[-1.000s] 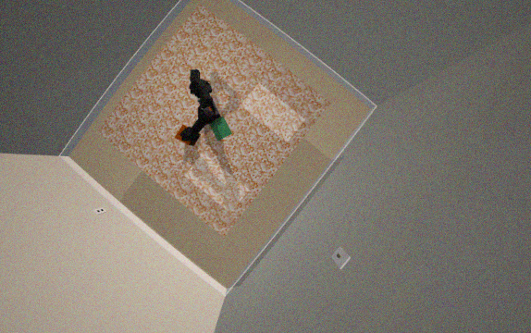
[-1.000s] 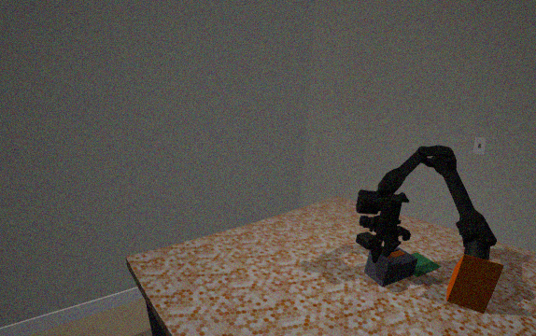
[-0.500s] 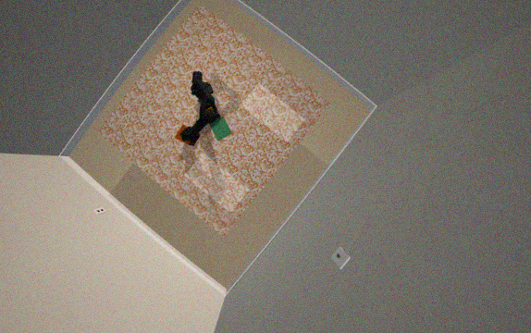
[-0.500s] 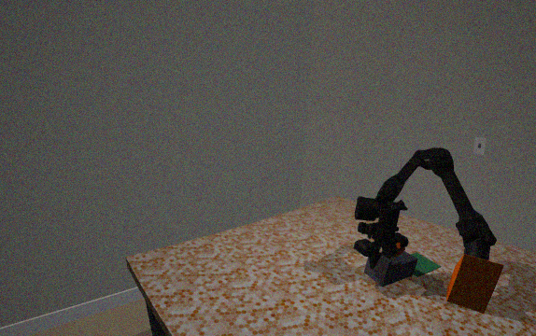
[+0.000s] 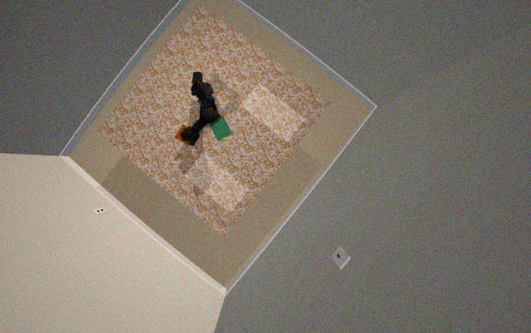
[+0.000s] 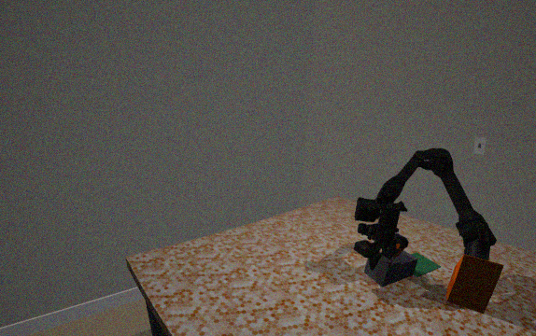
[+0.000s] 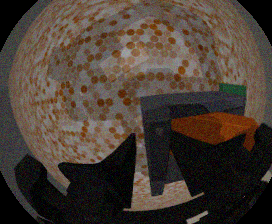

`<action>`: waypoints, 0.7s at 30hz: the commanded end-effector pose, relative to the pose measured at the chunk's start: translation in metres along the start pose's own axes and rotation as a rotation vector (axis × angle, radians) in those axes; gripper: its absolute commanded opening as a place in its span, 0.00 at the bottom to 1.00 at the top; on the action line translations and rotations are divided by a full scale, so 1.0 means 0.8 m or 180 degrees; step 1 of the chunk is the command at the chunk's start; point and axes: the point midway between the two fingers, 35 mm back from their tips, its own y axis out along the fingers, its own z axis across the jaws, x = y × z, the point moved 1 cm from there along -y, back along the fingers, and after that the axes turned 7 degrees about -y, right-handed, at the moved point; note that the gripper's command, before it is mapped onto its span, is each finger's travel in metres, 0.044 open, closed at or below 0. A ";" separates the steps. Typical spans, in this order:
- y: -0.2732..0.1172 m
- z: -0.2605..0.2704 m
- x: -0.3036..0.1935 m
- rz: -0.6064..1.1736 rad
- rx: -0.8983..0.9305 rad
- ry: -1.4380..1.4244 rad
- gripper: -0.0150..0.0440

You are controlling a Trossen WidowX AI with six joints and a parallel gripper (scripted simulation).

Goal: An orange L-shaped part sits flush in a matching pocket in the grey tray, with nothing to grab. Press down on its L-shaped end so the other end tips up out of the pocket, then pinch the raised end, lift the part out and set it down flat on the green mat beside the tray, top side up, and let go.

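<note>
The orange part is tipped up in the grey tray; the dark pocket shows behind it in the wrist view. A little orange shows past my fingers in the exterior view. My gripper is partly open with nothing between its fingers. Its right finger is at the part, and the part hides that fingertip; the left finger is outside the tray wall. The part's lower side is hidden. The green mat lies flat beside the tray. The arm hides the tray in the top view.
A large orange block stands near the arm's base, away from the tray. The speckled table top surrounds the tray and mat, with its edge at the left in the exterior view.
</note>
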 end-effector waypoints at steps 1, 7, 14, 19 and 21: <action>0.002 -0.003 -0.001 -0.0001 -0.0028 -0.0016 0.56; 0.000 0.000 0.000 0.0000 0.0000 0.0000 0.56; -0.011 0.010 0.001 0.0000 -0.0018 -0.0011 0.56; -0.019 0.013 0.002 0.0000 -0.0023 -0.0015 0.56; -0.037 0.013 0.003 0.0002 -0.0015 -0.0017 0.56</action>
